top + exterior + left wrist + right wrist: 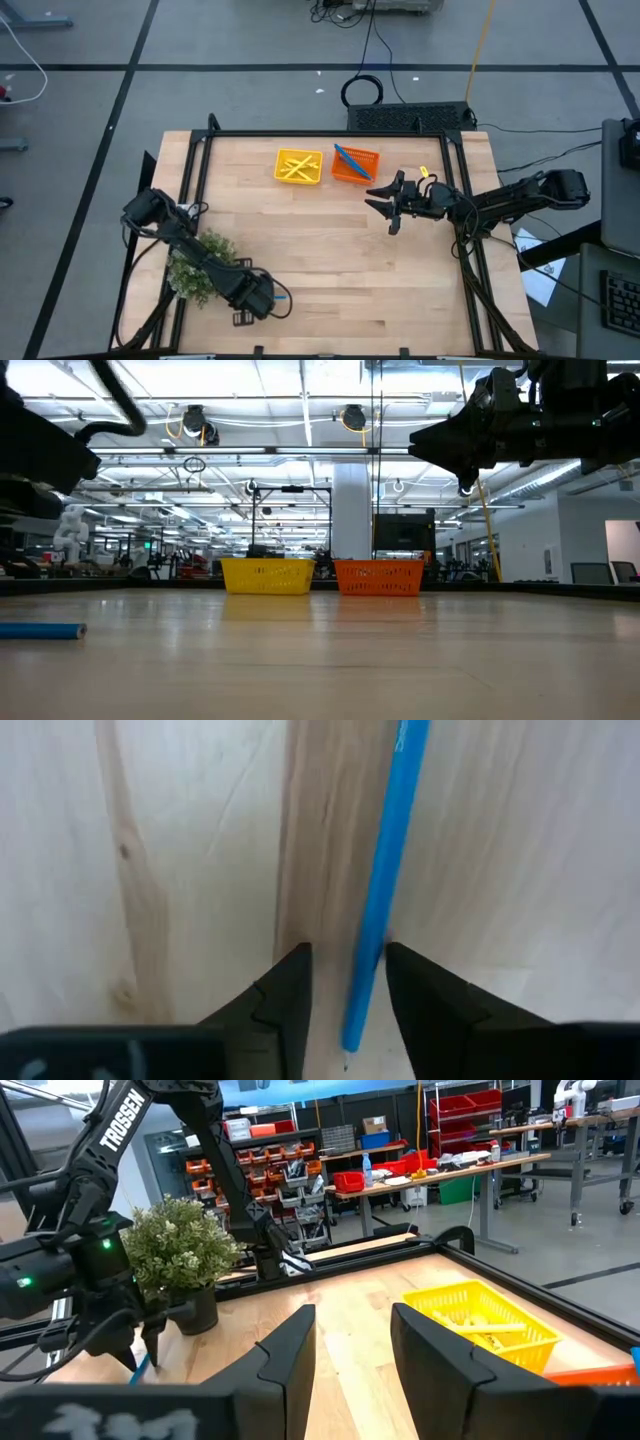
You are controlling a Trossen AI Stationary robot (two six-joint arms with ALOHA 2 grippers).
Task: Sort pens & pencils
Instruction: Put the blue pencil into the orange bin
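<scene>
A blue pencil (pixel 385 870) lies flat on the wood near the table's near-left corner (pixel 283 296); its end also shows in the low view (pixel 40 630). My left gripper (pixel 350 995) (pixel 268 297) points down over its tip end, open, one finger on each side of it. Several yellow sticks lie in the yellow tray (pixel 298 166) and a single blue one in the orange tray (pixel 356 163) at the far edge. My right gripper (pixel 385 205) (pixel 350 1350) hangs open in the air right of the orange tray, holding nothing.
A bushy green plant (pixel 200 262) in a dark pot stands beside my left arm at the table's left, also in the right wrist view (pixel 180 1245). A black frame (pixel 330 133) runs round the table edges. Bare wood lies between the trays and the near edge.
</scene>
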